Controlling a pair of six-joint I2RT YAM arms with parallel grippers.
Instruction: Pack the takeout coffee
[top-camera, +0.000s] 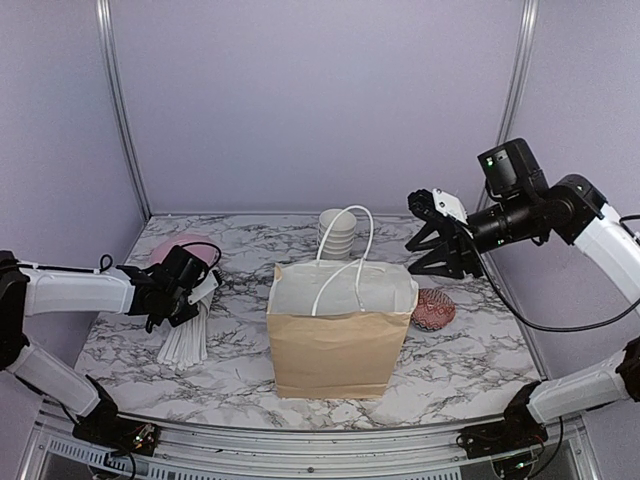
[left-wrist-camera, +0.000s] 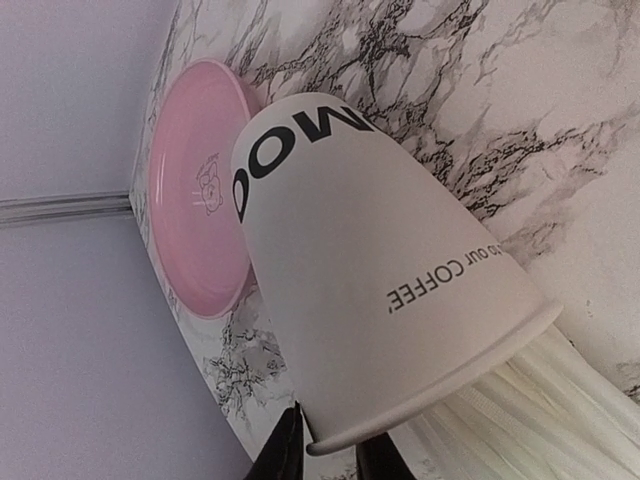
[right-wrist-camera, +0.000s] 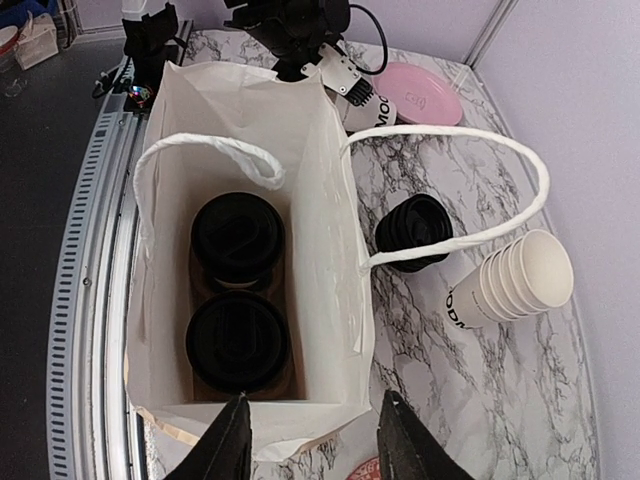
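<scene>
The right gripper hovers over the brown paper bag, jaws apart and empty. Only its wrist view shows the white inside: two black-lidded paper cups sit in a cardboard carrier, open room beside them. A stack of black lids lies on the marble table past the bag's far edge. The left gripper clamps its jaws on a tipped white straw cup beside a smooth pink plate.

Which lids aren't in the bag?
The stacked black lids on the marble between bag and lidless stack; the two lidded cups sit inside it.
</scene>
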